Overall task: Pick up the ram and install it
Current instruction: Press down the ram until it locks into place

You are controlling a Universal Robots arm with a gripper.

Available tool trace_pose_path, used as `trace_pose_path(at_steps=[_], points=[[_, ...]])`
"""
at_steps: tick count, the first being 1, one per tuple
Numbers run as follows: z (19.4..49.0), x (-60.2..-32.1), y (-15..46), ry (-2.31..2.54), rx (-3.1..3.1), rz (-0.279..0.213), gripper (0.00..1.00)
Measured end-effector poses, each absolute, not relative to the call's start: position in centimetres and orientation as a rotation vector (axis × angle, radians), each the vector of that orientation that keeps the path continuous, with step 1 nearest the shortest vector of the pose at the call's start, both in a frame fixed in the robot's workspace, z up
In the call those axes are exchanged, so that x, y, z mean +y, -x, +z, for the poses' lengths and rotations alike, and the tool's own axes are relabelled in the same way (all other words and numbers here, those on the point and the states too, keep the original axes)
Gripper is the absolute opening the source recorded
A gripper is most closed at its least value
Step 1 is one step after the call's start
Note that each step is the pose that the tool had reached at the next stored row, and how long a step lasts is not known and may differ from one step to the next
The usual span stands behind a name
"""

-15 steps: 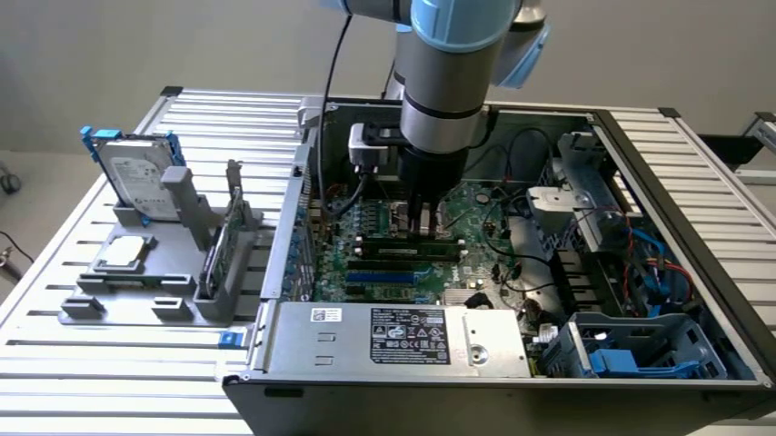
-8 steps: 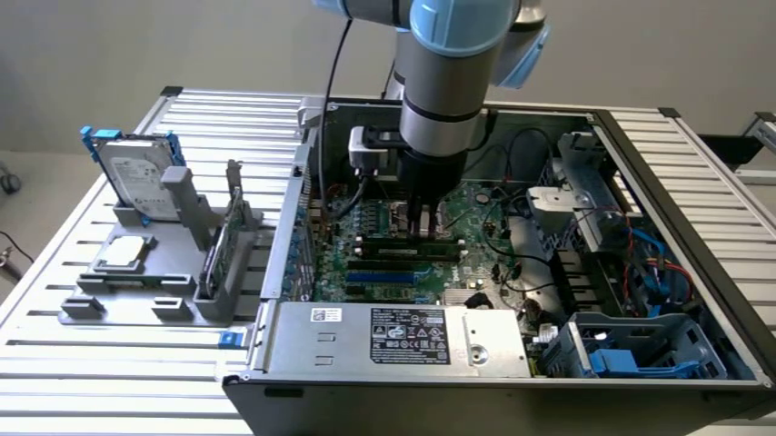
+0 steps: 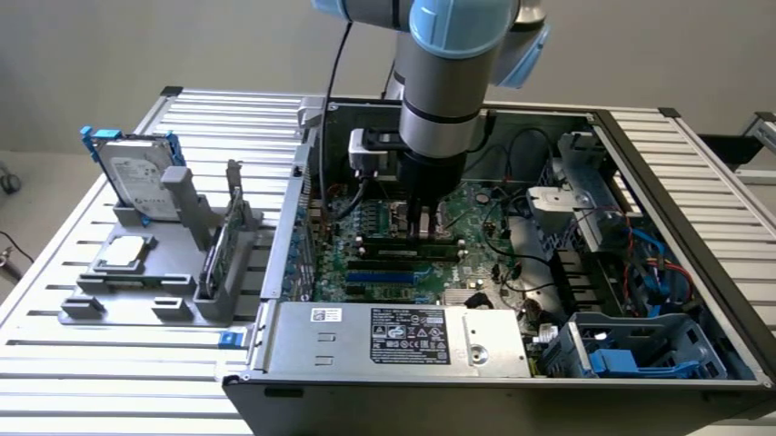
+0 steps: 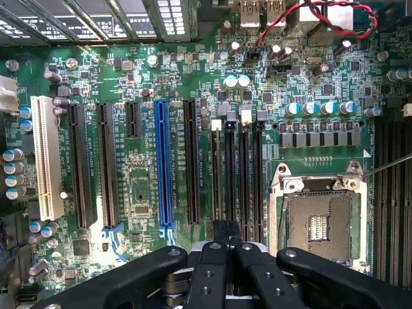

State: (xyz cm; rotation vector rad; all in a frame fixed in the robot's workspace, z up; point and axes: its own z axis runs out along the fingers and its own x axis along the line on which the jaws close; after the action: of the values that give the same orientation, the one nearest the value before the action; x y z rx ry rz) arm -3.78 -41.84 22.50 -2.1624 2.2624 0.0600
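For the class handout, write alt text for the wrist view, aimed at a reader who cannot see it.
A black robot gripper, fingers shut, hangs close above the long black memory slots of a green computer motherboard. Beside those slots lie an open silver processor socket, a long blue expansion slot and a white expansion slot.
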Motion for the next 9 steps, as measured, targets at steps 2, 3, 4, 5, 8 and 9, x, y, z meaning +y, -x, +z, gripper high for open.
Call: trace_pose_path(at_steps=[2, 3, 4, 5, 8, 9], points=[[23.1, -41.8, 3.8, 2.162, 2.262, 0.061, 0.11], [23.5, -41.8, 3.8, 2.163, 2.263, 0.061, 0.11], [23.8, -41.8, 3.8, 2.163, 2.263, 0.061, 0.11], [24.2, -41.8, 3.8, 2.163, 2.263, 0.061, 0.11], [25.3, -41.8, 3.8, 2.163, 2.263, 0.060, 0.11], [25.4, -41.9, 3.8, 2.163, 2.263, 0.060, 0.11]])
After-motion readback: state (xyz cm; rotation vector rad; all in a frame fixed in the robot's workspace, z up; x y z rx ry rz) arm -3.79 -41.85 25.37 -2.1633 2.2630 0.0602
